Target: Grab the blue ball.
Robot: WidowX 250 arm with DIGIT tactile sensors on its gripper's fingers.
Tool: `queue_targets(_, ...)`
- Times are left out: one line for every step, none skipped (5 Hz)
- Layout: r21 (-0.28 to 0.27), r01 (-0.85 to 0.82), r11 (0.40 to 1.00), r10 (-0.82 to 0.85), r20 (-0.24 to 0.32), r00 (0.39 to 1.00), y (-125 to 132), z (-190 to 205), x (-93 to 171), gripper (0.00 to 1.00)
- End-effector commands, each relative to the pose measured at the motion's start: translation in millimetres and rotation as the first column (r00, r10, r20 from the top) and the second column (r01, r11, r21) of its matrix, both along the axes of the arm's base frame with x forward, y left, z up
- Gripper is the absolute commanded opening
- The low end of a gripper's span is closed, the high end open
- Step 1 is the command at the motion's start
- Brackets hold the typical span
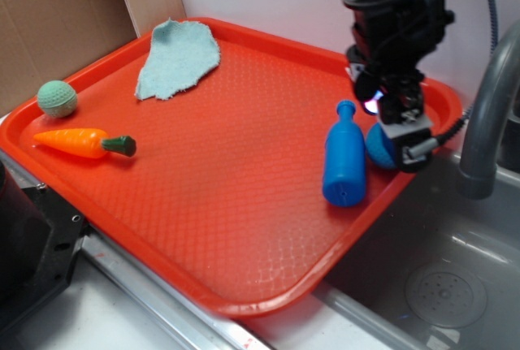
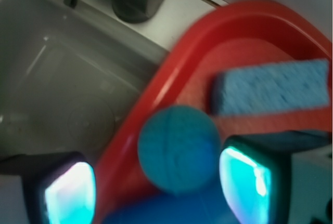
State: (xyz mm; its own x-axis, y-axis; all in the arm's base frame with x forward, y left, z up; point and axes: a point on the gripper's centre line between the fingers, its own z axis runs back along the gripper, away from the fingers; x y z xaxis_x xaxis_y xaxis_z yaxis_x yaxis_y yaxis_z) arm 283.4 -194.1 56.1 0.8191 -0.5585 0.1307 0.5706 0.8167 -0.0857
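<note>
Claw (image 2: 156,182) spread wide, one finger on each side of the ball (image 2: 178,148). The left pad (image 2: 243,180) doesn't appear to touch it; a gap shows only on the left side in the wrist view. Nothing is pinched yet.

Progress, judged: approach and straddle look done. Closing and lifting are left. Whether the claw is low enough for a good grip cannot be told; in the exterior view the claw (image 1: 398,135) covers most of the ball (image 1: 379,149).

Ball position: between the fingers, on the tray (image 2: 171,73), close against the tray's raised rim on the sink (image 2: 57,78) side. The bottle (image 1: 344,163) lies just beside the ball, touching or nearly so, on the side away from the sink. A blue blurred block (image 2: 270,86) sits ahead of the claw, farther into the tray.

Ball appearance: teal-blue, round, faintly textured surface with a thin seam groove curving across it. Roughly as wide as the bottle.

Well away from the claw, across the tray: cloth (image 1: 177,58), carrot (image 1: 81,142), pale green ball (image 1: 57,98). None interfere.

Risk, judged: closing fingers may catch the rim or the bottle.
</note>
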Motion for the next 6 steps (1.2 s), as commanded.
queue_targets(0.051, 0.02, 0.998, -0.017, -0.041, 0.999, -11, -14, 8, 0.0)
queue_targets(0.05, 0.008, 0.999, -0.006, -0.032, 0.999, -3, -2, 6, 0.0)
queue_targets(0.026, -0.017, 1.0, 0.016, 0.015, 1.0, 17, 29, -3, 0.0)
queue_targets(0.052, -0.143, 0.988, 0.139, 0.08, 0.987, 55, 79, -28, 0.0)
queue_targets(0.08, -0.318, 0.945, 0.31, 0.1, 0.945, 93, 130, -66, 0.0)
queue_targets(0.137, -0.452, 0.882, 0.448, 0.061, 0.892, 126, 154, -91, 0.0)
